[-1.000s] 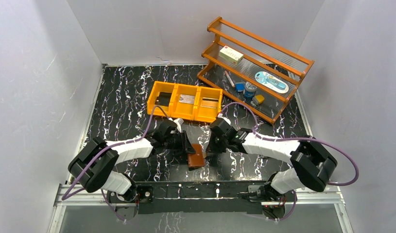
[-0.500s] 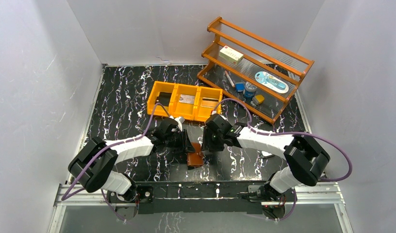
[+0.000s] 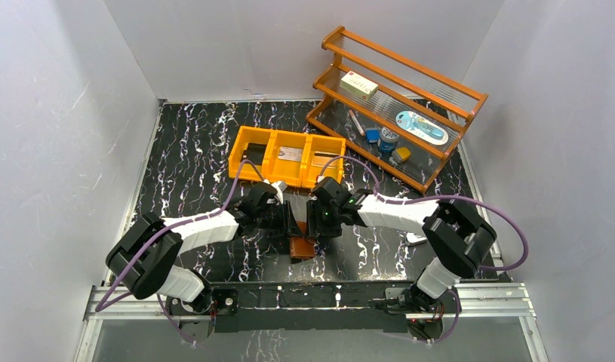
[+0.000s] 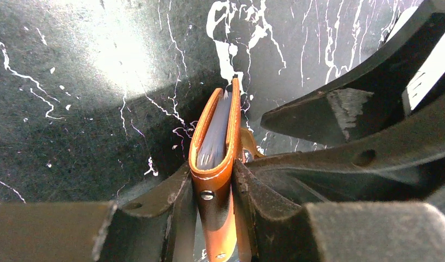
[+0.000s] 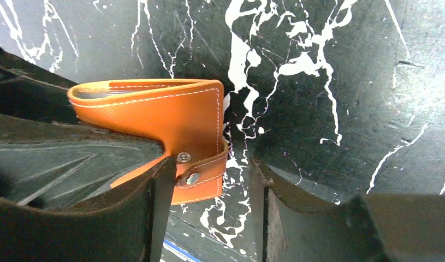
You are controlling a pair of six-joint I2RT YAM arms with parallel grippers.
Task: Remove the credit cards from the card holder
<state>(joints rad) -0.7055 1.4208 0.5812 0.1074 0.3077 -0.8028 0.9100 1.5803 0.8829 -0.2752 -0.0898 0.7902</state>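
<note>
The card holder (image 4: pixel 214 218) is clamped between the fingers (image 4: pixel 173 207) of the left gripper (image 4: pixel 214 188). Both pads are pressed flat against its orange leather sides near the folded end, and its open edge is pointed away from these jaws. Within the fold, just ahead of them, grey-blue layers (image 4: pixel 213 136) are seen; whether these are cards or plastic sleeves cannot be told. The right gripper (image 5: pixel 212 169) is held spread, with its jaws set astride the snap-button tab (image 5: pixel 201 173) at the holder's corner. One finger (image 5: pixel 154 202) lies against the tab, while a gap of black marbled table (image 5: pixel 318 82) is left before the other. The two grippers are seen nose to nose over the holder. Beyond both sets of jaws, well apart from them, an orange three-compartment bin (image 3: pixel 235 158) is placed, and credit cards (image 3: pixel 291 154) are laid flat in its compartments. Farther off, beyond the right jaws, an orange rack (image 3: pixel 440 90) is stood.
</note>
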